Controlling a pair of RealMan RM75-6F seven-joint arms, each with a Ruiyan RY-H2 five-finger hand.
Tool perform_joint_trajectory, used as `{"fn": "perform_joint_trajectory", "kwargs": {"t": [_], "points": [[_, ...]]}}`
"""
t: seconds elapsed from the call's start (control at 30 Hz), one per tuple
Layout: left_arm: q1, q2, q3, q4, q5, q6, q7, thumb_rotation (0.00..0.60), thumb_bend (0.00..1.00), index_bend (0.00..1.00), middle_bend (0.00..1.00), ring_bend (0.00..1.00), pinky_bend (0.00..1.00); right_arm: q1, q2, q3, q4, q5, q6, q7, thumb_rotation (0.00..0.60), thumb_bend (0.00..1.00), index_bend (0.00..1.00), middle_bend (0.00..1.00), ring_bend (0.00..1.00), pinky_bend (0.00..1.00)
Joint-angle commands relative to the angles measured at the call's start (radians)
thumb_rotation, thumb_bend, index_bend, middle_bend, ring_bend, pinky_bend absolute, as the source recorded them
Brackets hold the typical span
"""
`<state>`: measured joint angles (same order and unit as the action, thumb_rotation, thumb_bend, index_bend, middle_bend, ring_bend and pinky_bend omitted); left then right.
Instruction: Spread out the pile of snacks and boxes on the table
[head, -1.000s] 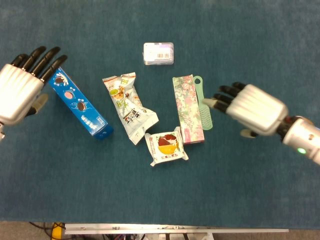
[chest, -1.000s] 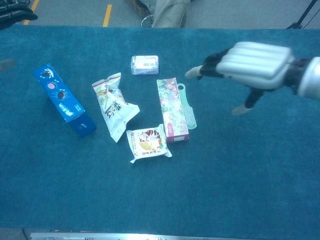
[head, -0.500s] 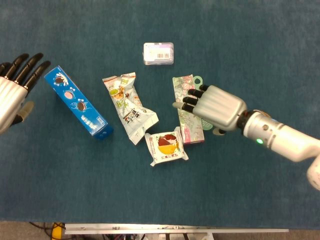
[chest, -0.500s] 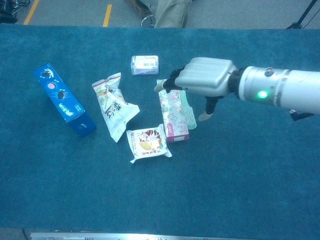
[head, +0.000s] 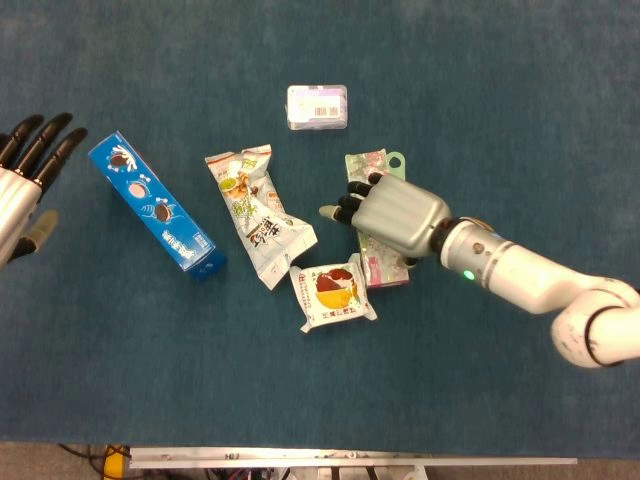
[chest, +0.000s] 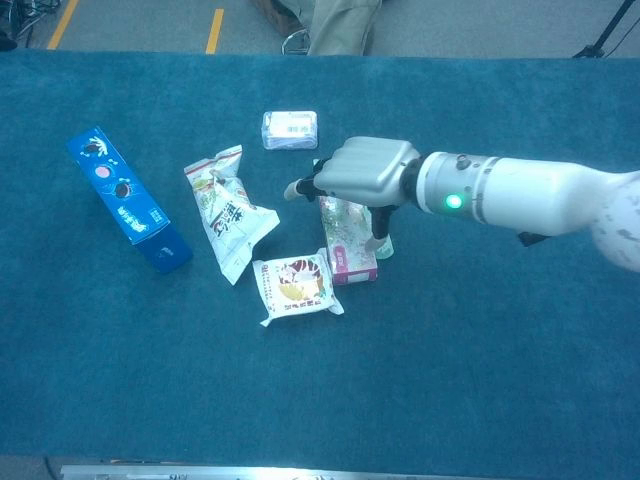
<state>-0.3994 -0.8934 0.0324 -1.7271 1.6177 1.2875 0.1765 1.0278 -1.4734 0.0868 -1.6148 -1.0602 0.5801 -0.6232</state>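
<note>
My right hand (head: 390, 212) hovers palm down over the upper half of the pink floral box (head: 382, 265), fingers spread past the box's left edge, the thumb (chest: 378, 236) hanging by its right side; nothing is held. In the chest view the same right hand (chest: 360, 172) covers the top of the floral box (chest: 345, 245). A green comb (head: 396, 160) lies along the box's right side, mostly hidden. My left hand (head: 25, 185) is open at the far left, apart from the blue cookie box (head: 155, 205). A white snack bag (head: 258, 215) and a square snack packet (head: 333, 293) lie left of the floral box.
A small wrapped pack (head: 317, 106) lies alone at the back. The blue cookie box (chest: 128, 200), snack bag (chest: 228, 212) and square packet (chest: 296, 285) lie separately on the blue cloth. The table's front edge (head: 350, 460) runs along the bottom.
My right hand has moved left from beside the comb to above the floral box. My left hand has drawn away leftward from the blue box. No object has shifted.
</note>
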Motion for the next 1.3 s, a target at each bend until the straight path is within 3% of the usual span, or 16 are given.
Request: {"fn": "perform_joint_trajectory", "kwargs": {"t": [0.03, 0.33, 0.77, 1.03, 1.3], "points": [[0.003, 0.001, -0.002, 0.001, 0.001, 0.0, -0.002, 0.6, 0.36, 0.0, 0.07, 0.09, 0.28, 0.025, -0.028, -0.008, 0.03, 0.031, 0.003, 0.0, 0.6, 0.0, 0.12, 0.24, 0.17, 0.28], [0.016, 0.005, -0.007, 0.009, 0.007, 0.001, -0.013, 0.6, 0.36, 0.0, 0.07, 0.09, 0.28, 0.085, -0.055, -0.025, 0.071, 0.112, -0.002, 0.007, 0.6, 0.0, 0.12, 0.24, 0.17, 0.28], [0.018, -0.007, -0.017, 0.025, 0.018, -0.011, -0.028, 0.6, 0.36, 0.0, 0.06, 0.09, 0.28, 0.106, 0.046, -0.139, 0.015, 0.205, 0.052, -0.036, 0.6, 0.0, 0.12, 0.25, 0.19, 0.28], [0.015, -0.014, -0.021, 0.03, 0.023, -0.022, -0.029, 0.6, 0.36, 0.0, 0.06, 0.09, 0.28, 0.057, 0.145, -0.203, -0.053, 0.16, 0.096, -0.001, 0.6, 0.0, 0.12, 0.25, 0.19, 0.28], [0.011, -0.023, -0.025, 0.03, 0.026, -0.036, -0.024, 0.6, 0.36, 0.0, 0.06, 0.09, 0.28, -0.026, 0.288, -0.257, -0.138, 0.044, 0.154, 0.068, 0.6, 0.0, 0.12, 0.25, 0.19, 0.28]]}}
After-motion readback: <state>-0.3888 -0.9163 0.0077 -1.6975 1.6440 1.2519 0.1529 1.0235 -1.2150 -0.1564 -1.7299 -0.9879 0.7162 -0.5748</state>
